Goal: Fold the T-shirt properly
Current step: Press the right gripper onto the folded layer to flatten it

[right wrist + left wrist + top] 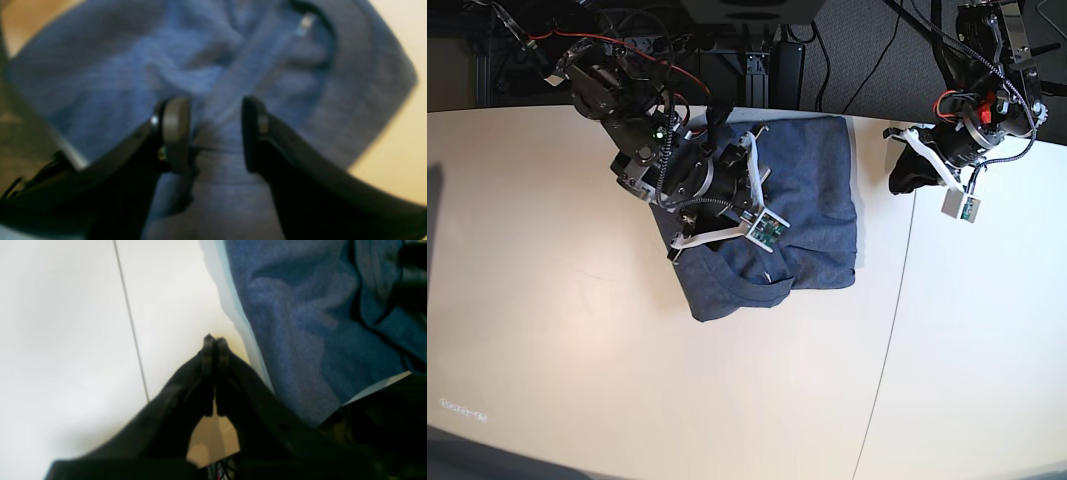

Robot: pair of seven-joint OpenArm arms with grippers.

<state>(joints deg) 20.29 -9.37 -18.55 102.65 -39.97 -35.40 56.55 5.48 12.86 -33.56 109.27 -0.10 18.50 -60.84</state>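
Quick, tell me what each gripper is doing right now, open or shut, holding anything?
Left gripper: shut, empty, over bare white table.
Right gripper: open, over the crumpled slate-blue cotton T-shirt, holding nothing.

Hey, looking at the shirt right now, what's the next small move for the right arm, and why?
Probably lower the right gripper and close it on the T-shirt. It is open right over a raised fold of the fabric, gripping nothing yet, while the left gripper is shut off to the side, over the bare table.
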